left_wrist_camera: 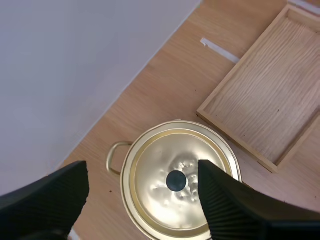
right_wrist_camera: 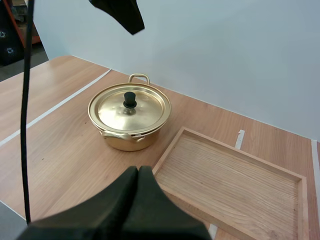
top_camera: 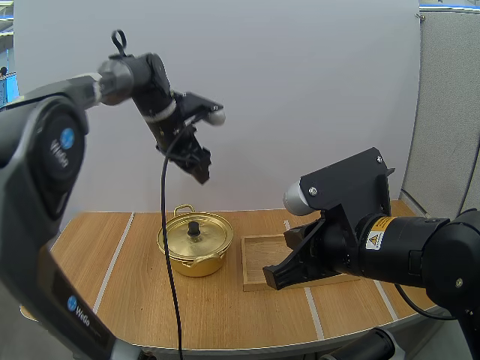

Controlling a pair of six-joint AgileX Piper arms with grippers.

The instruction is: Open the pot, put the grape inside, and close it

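Nearest you, your right hand (top_camera: 274, 276) has its fingers pressed together on nothing, above the near edge of the wooden tray (top_camera: 262, 251). Beside the tray, the gold pot (top_camera: 196, 255) sits on the tabletop (top_camera: 225, 315) with its lid (top_camera: 201, 235) on. Your left hand (top_camera: 202, 172) hangs high over it, fingers spread apart.

Found gold pot (top_camera: 195, 246) left of centre on the bench (top_camera: 225, 315), lid (top_camera: 182, 238) on, black knob (top_camera: 194, 227) upright. Noted wooden tray (top_camera: 259, 259) just right of it. Spotted left pincer (top_camera: 201, 171) high above the pot, upper centre-left, and right pincer (top_camera: 277, 274) over the tray's near edge, lower right.
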